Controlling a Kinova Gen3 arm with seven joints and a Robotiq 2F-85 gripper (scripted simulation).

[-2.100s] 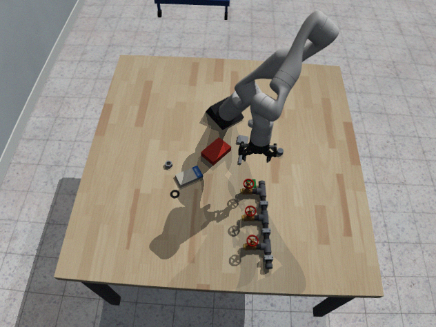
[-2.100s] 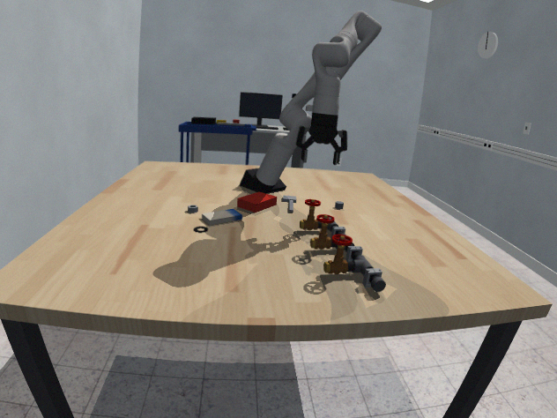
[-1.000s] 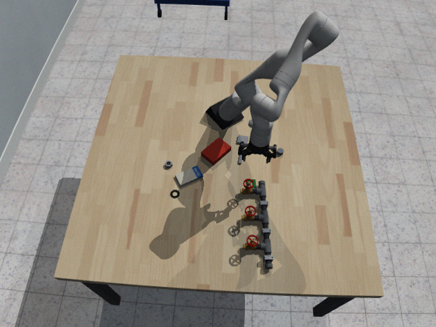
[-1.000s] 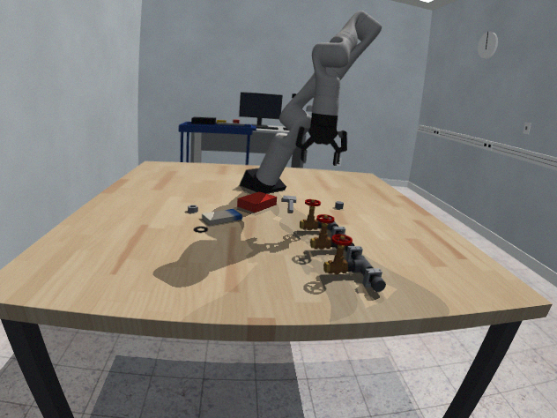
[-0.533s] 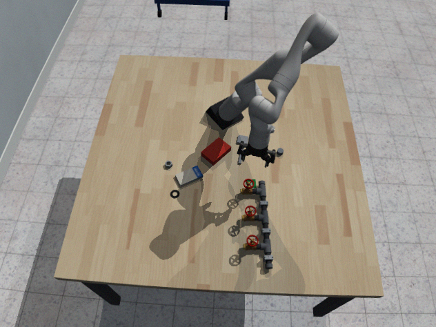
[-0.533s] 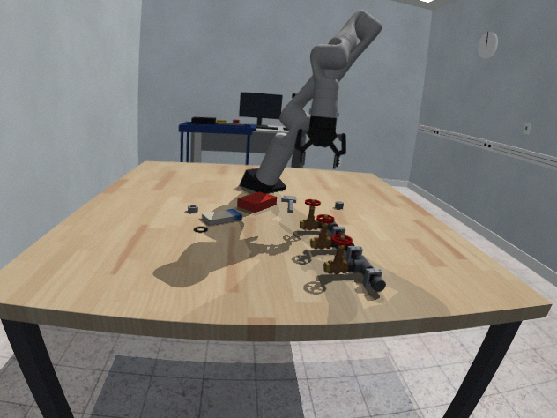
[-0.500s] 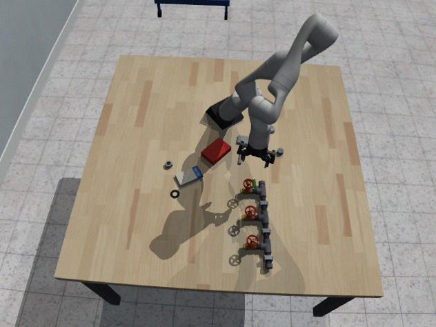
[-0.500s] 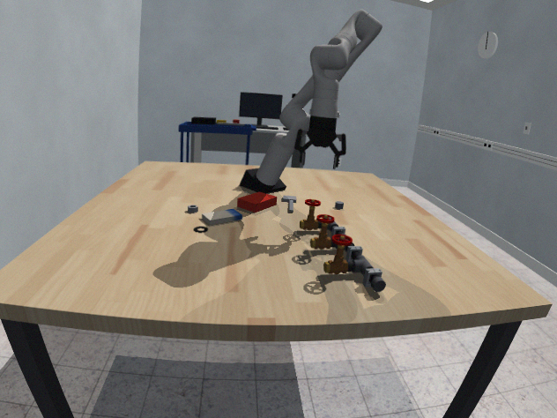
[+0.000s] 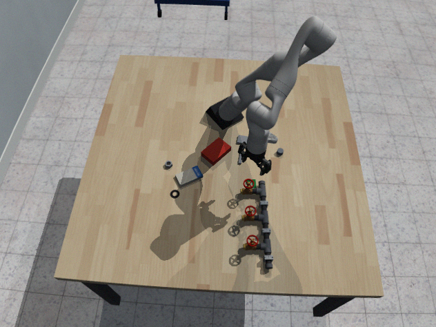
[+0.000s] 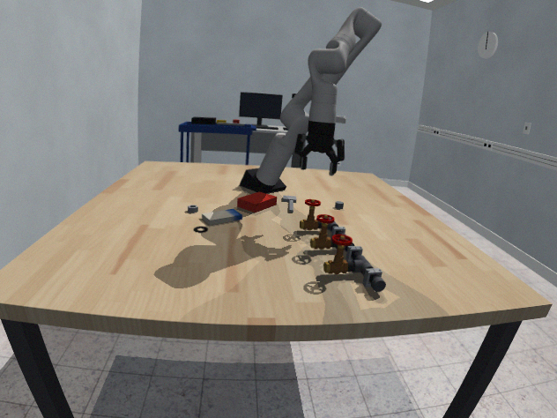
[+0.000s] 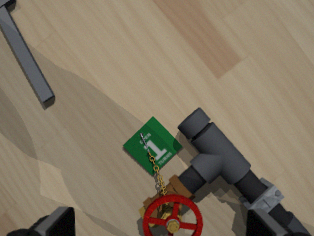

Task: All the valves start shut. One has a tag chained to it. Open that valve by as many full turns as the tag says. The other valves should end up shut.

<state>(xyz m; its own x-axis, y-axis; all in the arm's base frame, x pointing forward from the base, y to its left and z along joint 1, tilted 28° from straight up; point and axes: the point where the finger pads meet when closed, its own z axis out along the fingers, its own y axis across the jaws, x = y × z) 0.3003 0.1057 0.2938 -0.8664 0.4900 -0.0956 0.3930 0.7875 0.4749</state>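
Three brass valves with red handwheels stand in a row on a grey pipe (image 9: 263, 211) (image 10: 360, 260) (image 11: 220, 160). The far valve (image 9: 248, 183) (image 10: 312, 203) (image 11: 172, 219) has a green tag (image 9: 254, 182) (image 11: 152, 145) chained to it, reading 1. The middle valve (image 9: 250, 215) (image 10: 324, 219) and the near valve (image 9: 254, 236) (image 10: 341, 240) have no tag. My gripper (image 9: 254, 163) (image 10: 320, 161) is open and empty. It hangs high above the table, just behind the tagged valve. In the wrist view only its fingertips show at the bottom corners.
A red block (image 9: 215, 150) (image 10: 256, 201), a grey and blue box (image 9: 189, 175) (image 10: 221, 216), a grey T-shaped piece (image 10: 289, 201) (image 11: 27, 62), a nut (image 9: 168, 163) (image 10: 192, 208), a black washer (image 9: 172, 191) (image 10: 196, 228) and a small grey cylinder (image 9: 279, 152) (image 10: 338, 205) lie on the table (image 9: 141, 105).
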